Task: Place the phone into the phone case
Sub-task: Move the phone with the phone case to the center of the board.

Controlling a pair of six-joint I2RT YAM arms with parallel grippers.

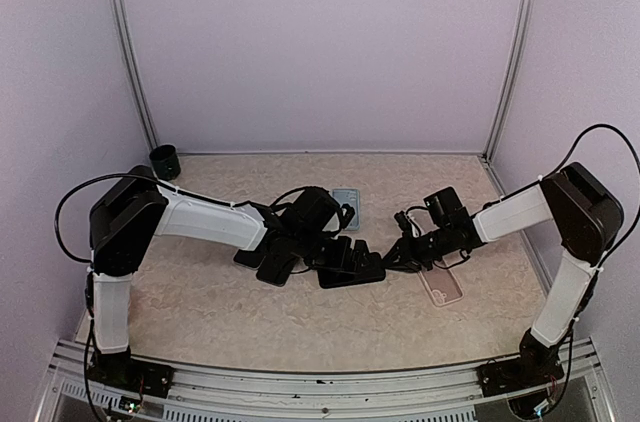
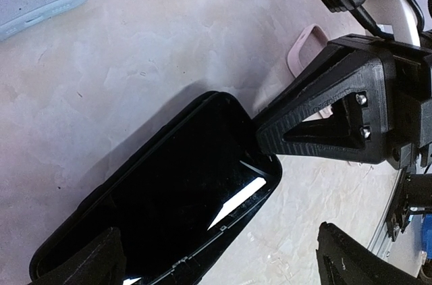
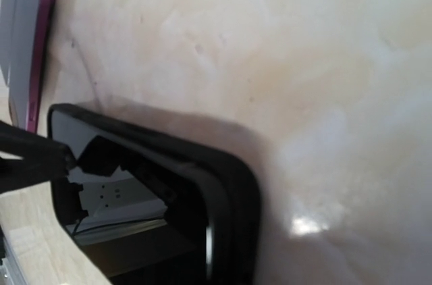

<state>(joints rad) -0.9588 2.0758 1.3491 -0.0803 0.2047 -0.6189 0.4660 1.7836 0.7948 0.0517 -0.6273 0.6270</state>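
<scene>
Lying flat at the middle of the table [image 1: 300,332]: phone [image 2: 182,197], screen up, glossy black, with the rim of the black case [image 3: 235,194] showing around its edge. Cannot tell whether every corner is fully seated.

Left hand [image 2: 216,234]: jaws wide apart, holding nothing. In the left wrist view one of its fingers [image 2: 84,261] overlaps one end of the phone. The other finger stands off to the side, clear of the phone, with bare table between.

Right hand [image 1: 398,254]: reaches in from the right. One finger [image 2: 317,119] has its tip against the corner of the phone nearest the pink case [image 1: 440,284]. The second finger is not made out, but this hand is only slightly open; I cannot tell whether it grips the rim.

Pink case: on the table just right of the phone, partly under the right hand. Blue-grey case [image 1: 345,204]: behind the left hand, apart from the phone. Dark cup [image 1: 165,160]: upright in the far left corner, well apart from everything else.
</scene>
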